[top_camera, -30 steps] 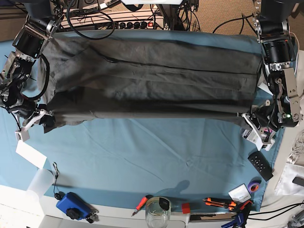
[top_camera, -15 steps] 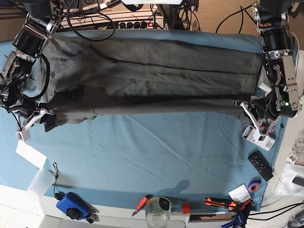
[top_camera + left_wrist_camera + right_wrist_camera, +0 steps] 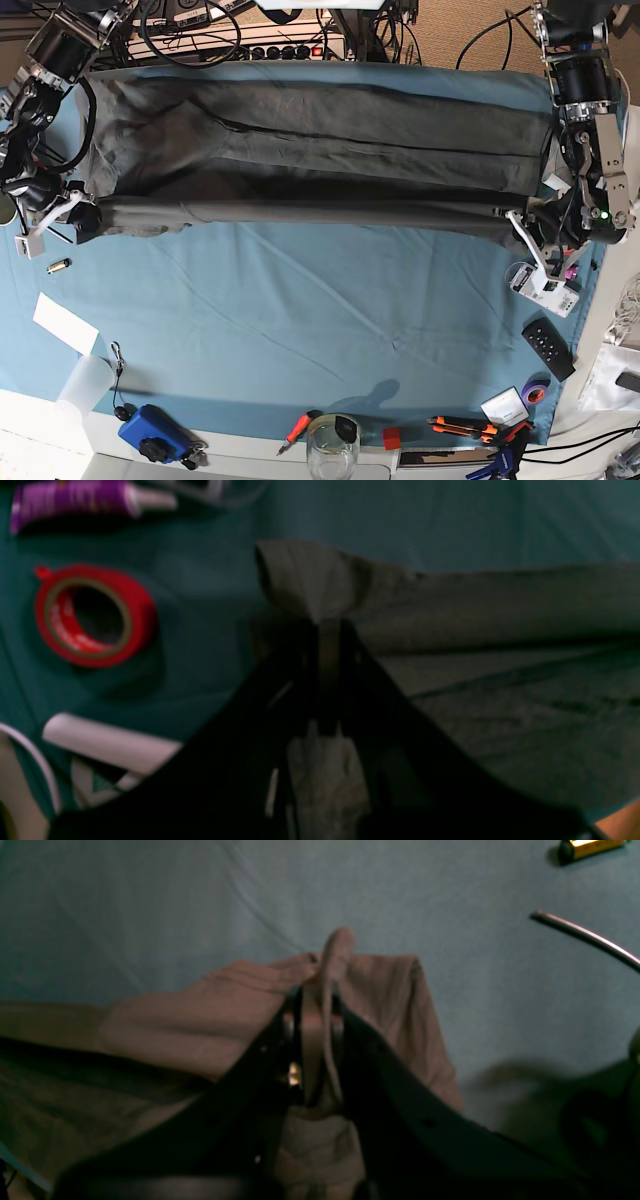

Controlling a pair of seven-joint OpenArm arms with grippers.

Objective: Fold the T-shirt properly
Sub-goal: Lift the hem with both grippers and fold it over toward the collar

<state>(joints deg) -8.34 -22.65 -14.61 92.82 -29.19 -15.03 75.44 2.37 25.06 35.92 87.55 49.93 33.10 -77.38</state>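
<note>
The dark grey T-shirt (image 3: 320,150) lies stretched in a long band across the back of the teal table cloth (image 3: 320,320). My left gripper (image 3: 507,214) is shut on the shirt's front edge at the base view's right. In the left wrist view the gripper (image 3: 327,630) pinches a fold of the shirt (image 3: 500,630). My right gripper (image 3: 84,214) is shut on the front edge at the base view's left. In the right wrist view the gripper (image 3: 320,995) pinches bunched shirt fabric (image 3: 210,1010). The front edge runs taut between the two grippers.
A small yellow battery (image 3: 58,266) and a white paper (image 3: 65,323) lie front left. A remote (image 3: 548,348), purple tape (image 3: 536,392), a glass jar (image 3: 332,447), a blue device (image 3: 155,432) and screwdrivers (image 3: 465,428) line the front and right. A red tape roll (image 3: 90,615) is near my left gripper.
Both grippers have carried the shirt's front edge toward the back. The right gripper also moved outward to the left, pulling the band tighter and narrower and uncovering the battery.
</note>
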